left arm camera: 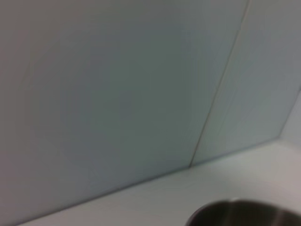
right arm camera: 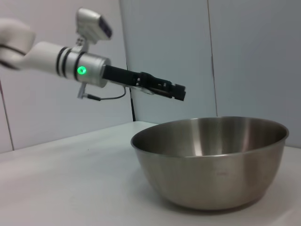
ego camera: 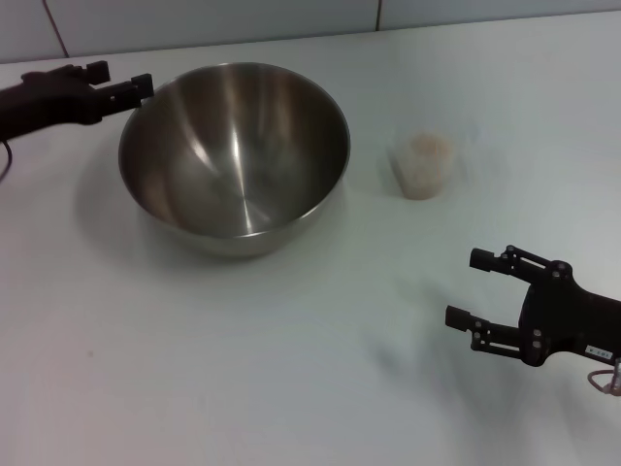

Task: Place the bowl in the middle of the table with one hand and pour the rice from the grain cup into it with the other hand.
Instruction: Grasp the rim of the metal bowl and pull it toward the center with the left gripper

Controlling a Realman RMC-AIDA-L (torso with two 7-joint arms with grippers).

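Observation:
The steel bowl point(ego camera: 233, 155) stands upright on the white table point(ego camera: 243, 369), left of the middle. It also shows in the right wrist view point(right arm camera: 211, 160), and its rim shows in the left wrist view point(left arm camera: 244, 214). My left gripper point(ego camera: 121, 80) is open and empty at the bowl's far left rim, just above it and not touching in the right wrist view point(right arm camera: 176, 92). The grain cup point(ego camera: 422, 165) stands upright to the right of the bowl, with pale rice point(ego camera: 427, 148) inside. My right gripper point(ego camera: 473, 287) is open and empty, low over the table, in front of the cup and well short of it.
A tiled wall point(ego camera: 243, 19) runs along the table's far edge. Bare tabletop lies between the bowl and the cup and across the front of the table.

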